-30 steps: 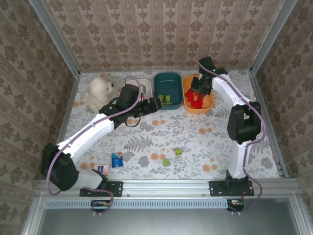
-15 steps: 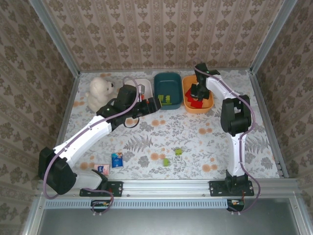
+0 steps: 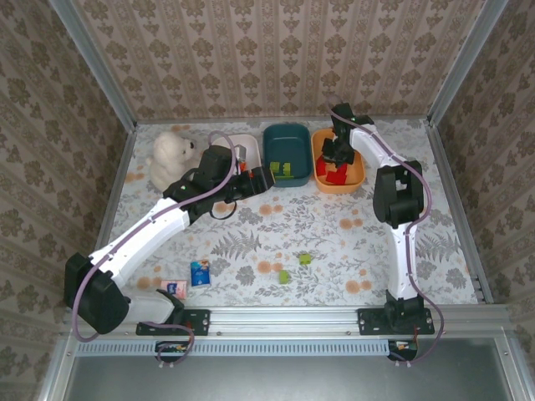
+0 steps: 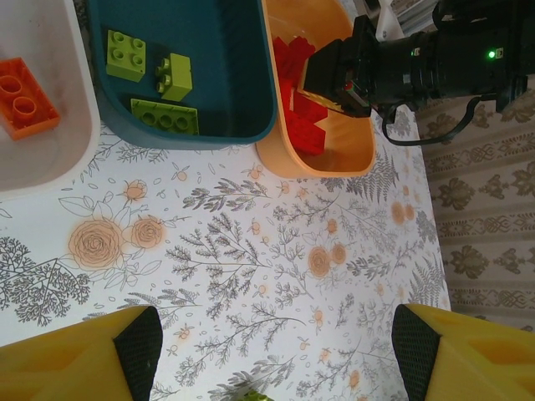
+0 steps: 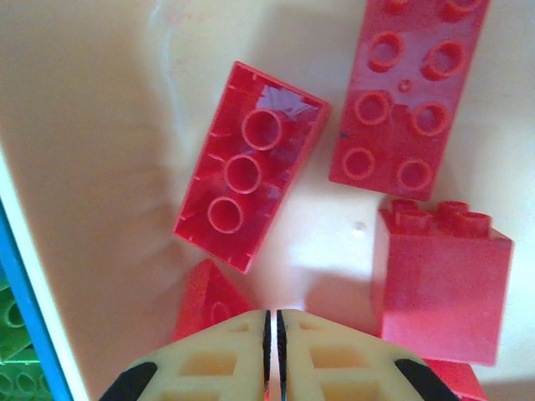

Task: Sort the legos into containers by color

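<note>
The white tub (image 4: 50,159) holds an orange lego (image 4: 25,96). Three lime legos (image 4: 163,117) lie in the dark teal tub (image 3: 286,128). The orange tub (image 3: 355,177) holds several red legos (image 5: 251,180). My right gripper (image 5: 272,322) is shut, nothing visible between its fingers, low inside the orange tub (image 5: 100,125) just above the red bricks; it is the black shape (image 4: 351,71) in the left wrist view. My left gripper (image 4: 276,359) hangs open over the floral table in front of the teal tub (image 4: 226,50). Two lime legos (image 3: 306,258) (image 3: 284,276) lie on the table.
A white teddy bear (image 3: 171,157) sits at the back left beside the white tub (image 3: 244,142). A small blue-and-white packet (image 3: 200,272) and another small packet (image 3: 174,289) lie near the front left. Metal rails (image 3: 117,192) and wallpapered walls close in the table.
The right arm folded inward and its gripper shifted slightly left and lower inside the orange tub. The left elbow drew back a little to the left.
</note>
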{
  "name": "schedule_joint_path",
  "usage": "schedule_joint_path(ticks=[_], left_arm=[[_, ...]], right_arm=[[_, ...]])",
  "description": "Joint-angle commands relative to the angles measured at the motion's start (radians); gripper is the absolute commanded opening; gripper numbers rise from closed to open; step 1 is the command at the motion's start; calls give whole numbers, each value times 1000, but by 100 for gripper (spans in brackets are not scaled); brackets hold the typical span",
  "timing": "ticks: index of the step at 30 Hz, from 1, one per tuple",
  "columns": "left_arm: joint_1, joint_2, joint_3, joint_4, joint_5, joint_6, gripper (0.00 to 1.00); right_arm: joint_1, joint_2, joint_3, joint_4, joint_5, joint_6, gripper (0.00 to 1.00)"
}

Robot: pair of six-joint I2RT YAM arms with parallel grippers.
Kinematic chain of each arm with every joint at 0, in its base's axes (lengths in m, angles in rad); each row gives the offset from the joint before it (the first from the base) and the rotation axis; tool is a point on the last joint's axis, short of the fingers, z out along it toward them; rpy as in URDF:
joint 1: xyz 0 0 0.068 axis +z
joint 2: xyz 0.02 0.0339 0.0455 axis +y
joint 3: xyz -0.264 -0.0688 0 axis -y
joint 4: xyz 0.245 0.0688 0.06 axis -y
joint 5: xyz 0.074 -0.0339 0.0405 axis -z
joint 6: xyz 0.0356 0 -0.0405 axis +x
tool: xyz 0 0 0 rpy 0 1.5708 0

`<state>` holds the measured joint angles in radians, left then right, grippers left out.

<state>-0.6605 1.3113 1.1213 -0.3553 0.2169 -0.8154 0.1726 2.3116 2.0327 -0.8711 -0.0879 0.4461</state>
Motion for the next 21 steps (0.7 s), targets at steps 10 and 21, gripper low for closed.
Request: schedule_joint_path(ticks=[10, 21], left_arm=[[6, -15, 0, -29, 2, 23, 76], [57, -241, -177, -177, 44, 135, 81]], right_arm=[[18, -223, -180, 88, -4, -2, 14], [388, -702, -812, 94, 2, -18, 60]])
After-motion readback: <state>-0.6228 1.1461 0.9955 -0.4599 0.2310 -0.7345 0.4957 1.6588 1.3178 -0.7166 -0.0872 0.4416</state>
